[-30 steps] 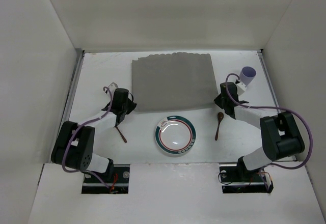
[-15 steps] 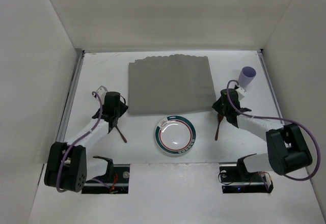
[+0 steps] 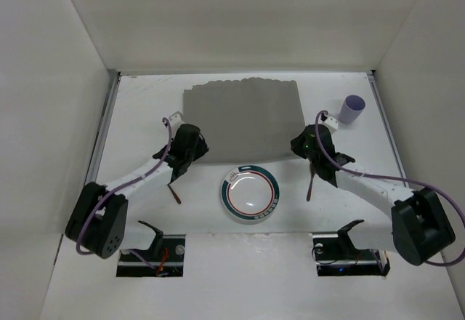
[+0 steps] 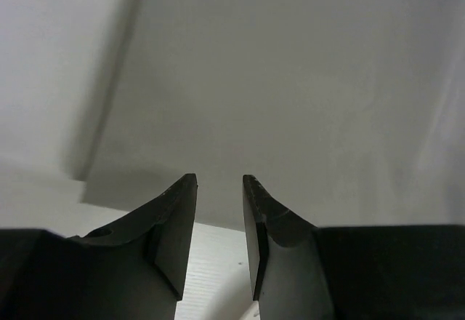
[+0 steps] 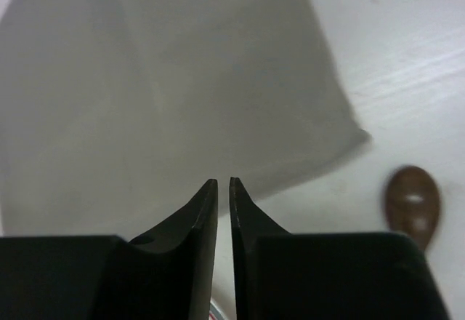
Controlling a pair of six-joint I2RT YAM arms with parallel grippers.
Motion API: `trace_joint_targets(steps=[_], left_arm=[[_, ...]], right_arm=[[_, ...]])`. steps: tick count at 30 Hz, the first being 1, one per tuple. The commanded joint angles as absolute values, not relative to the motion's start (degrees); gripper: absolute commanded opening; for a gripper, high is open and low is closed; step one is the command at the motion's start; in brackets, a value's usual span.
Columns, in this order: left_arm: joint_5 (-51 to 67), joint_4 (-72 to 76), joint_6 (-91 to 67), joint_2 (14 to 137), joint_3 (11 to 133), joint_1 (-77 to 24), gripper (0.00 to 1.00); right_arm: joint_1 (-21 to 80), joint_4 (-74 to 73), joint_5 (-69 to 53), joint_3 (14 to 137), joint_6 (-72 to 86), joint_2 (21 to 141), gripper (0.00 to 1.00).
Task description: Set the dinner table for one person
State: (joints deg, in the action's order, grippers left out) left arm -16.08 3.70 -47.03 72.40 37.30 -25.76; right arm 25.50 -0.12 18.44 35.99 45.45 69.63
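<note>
**Both grippers at the placemat's near edge, one by each corner**

The dinner table [image 3: 142, 105] fills the top view. It is matte white, with thin rails [image 3: 103, 131] on its left and right edges and white walls [image 3: 65, 44] close on three sides.

The grey placemat [image 3: 243, 113] lies flat at far centre, with a bare strip of table on either side of it. Nearer the arms and just clear of its edge sits the plate [image 3: 250, 198], white with a green and red rim band. The marks on that band are too small for us to read.

A purple cup [image 3: 353, 108] stands upright by the right rail, apart from the mat. A brown spoon [image 3: 310, 182] lies right of the plate. A brown-handled utensil [image 3: 174, 192] lies left of it, its head hidden under the left arm.

The wrist views show what the top view hides:
- **Left gripper [image 4: 219, 182]:** the jaws are a narrow gap apart with nothing between them. The tips hang over the mat's near edge, with the near-left corner just to their left and white table below.
- **Right gripper [image 5: 223, 182]:** the jaws are almost together, leaving only a hairline slit. The tips are at the mat's near edge and the near-right corner is off to their right. We can't tell if cloth is pinched. The spoon's bowl shows close by at lower right.

The top view shows only the backs of the two wrists over those corners, not the jaw gaps.
</note>
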Motion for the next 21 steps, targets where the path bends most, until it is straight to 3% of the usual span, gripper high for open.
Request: trace_joint_targets(steps=[1, 10, 21], left_arm=[[-15.82, 7.81, -47.90, 77.25, 39.99, -28.69, 0.29], [-15.47, 12.13, -50.10, 82.97, 35.51, -26.33, 0.27], [-16.17, 10.64, -49.75, 76.39, 26.20, -21.75, 0.28]], right_arm=[[27.02, 10.43, 18.28, 38.15, 47.28, 74.77, 0.16], [24.82, 14.50, 17.06, 40.08, 51.93, 89.73, 0.12], [27.02, 14.33, 15.38, 31.73, 57.13, 84.47, 0.13]])
